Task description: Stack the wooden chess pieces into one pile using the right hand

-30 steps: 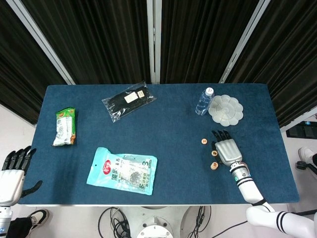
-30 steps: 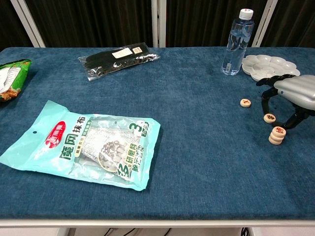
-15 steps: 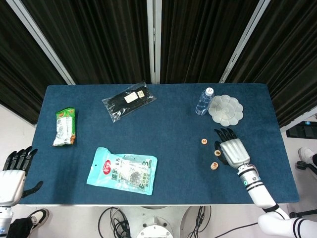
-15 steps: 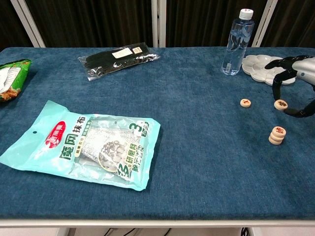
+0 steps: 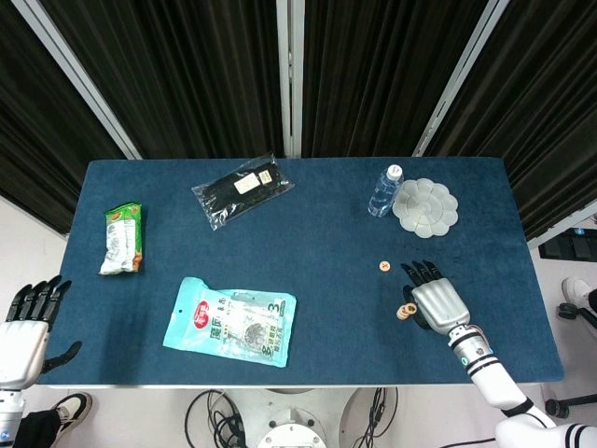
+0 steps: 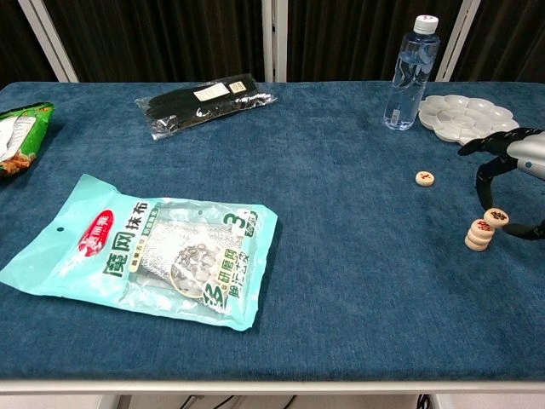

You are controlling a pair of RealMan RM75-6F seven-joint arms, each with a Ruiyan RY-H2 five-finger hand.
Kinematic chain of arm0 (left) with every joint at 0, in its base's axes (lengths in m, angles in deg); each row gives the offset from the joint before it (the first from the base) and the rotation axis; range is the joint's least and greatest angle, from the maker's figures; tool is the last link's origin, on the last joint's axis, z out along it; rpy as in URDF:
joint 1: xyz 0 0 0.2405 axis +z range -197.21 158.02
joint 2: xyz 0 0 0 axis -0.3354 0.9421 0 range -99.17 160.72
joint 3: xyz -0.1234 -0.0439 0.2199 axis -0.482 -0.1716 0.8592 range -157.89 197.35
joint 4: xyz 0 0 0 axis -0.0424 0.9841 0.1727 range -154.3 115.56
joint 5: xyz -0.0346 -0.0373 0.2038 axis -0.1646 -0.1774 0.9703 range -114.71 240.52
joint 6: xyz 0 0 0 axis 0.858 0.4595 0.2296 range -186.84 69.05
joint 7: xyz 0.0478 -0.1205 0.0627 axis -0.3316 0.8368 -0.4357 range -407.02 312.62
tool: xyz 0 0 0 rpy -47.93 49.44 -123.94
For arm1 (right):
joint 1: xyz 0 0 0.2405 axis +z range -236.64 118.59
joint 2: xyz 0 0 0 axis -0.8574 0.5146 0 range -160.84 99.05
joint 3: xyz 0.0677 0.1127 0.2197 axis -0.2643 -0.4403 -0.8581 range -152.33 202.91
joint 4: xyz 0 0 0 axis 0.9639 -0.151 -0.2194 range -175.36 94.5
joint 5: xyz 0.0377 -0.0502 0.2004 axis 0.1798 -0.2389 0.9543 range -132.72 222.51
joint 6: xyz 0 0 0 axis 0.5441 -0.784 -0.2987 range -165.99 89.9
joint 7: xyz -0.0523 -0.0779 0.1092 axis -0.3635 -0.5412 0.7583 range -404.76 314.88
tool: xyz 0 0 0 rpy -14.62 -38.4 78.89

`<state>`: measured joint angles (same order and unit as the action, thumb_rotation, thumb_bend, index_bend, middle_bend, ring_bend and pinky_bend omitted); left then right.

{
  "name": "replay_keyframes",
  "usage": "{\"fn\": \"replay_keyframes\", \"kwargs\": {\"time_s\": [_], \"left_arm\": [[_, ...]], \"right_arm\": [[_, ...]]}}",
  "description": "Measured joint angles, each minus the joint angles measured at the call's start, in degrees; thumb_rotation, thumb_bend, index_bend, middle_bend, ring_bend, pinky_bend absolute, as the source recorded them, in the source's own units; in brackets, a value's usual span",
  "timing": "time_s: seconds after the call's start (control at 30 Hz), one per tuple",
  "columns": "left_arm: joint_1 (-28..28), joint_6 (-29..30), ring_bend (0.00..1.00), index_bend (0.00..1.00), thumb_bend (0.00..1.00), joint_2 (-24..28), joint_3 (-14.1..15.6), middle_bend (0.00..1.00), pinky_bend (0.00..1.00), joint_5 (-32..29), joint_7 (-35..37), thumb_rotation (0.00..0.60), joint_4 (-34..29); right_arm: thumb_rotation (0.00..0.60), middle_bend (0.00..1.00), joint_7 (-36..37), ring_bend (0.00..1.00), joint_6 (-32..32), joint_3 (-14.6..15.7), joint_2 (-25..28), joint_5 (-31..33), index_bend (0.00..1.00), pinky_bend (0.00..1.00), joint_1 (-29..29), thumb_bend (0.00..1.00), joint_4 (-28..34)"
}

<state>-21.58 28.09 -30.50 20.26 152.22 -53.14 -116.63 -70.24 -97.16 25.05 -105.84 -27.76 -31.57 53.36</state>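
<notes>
- Step in hand: placing a carried piece onto the pile. Right hand (image 6: 514,183) pinches one wooden chess piece (image 6: 496,217) between thumb and a finger, other fingers spread above it.
- Carried piece sits tilted, just beside and slightly above the top of the pile (image 6: 479,234), on the pile's right in chest view. Can't tell if it touches the pile's rim.
- Pile looks like three discs already stacked, red mark on top, on the blue table (image 6: 341,281).
- In head view the pile (image 5: 405,312) and carried piece both show, just at the right hand's left edge.
- One more loose piece (image 6: 425,178) lies flat, up-left of the pile and apart from it; also seen in head view (image 5: 383,267). Still to be stacked, I judge.
- Left hand (image 5: 28,322) is far left of the pile, off the table edge, fingers apart, holding nothing.
- Next move, as I judge it: shift the carried piece a touch left so it centres over the pile, level it, lower until it rests flat, then let the pinch go without dragging sideways.
- Risk: tilted disc landing on the edge could slide off or knock the top disc askew.
- After that the loose piece needs fetching.
- Other stuff, all away from the pile: water bottle (image 6: 410,73) and white palette (image 6: 462,117) behind it, teal pouch (image 6: 145,247) far left of it.
</notes>
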Motion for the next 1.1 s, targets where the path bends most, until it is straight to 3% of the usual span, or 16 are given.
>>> {"fn": "replay_keyframes", "kwargs": {"time_s": [1.1], "left_arm": [[0.1, 0.2, 0.00, 0.04, 0.19, 0.1, -0.1, 0.00, 0.00, 0.1, 0.6, 0.600, 0.1]], "right_arm": [[0.600, 0.08, -3.8, 0.00, 0.4, -0.2, -1.3, 2.5, 0.54, 0.00, 0.9, 0.27, 0.8]]}}
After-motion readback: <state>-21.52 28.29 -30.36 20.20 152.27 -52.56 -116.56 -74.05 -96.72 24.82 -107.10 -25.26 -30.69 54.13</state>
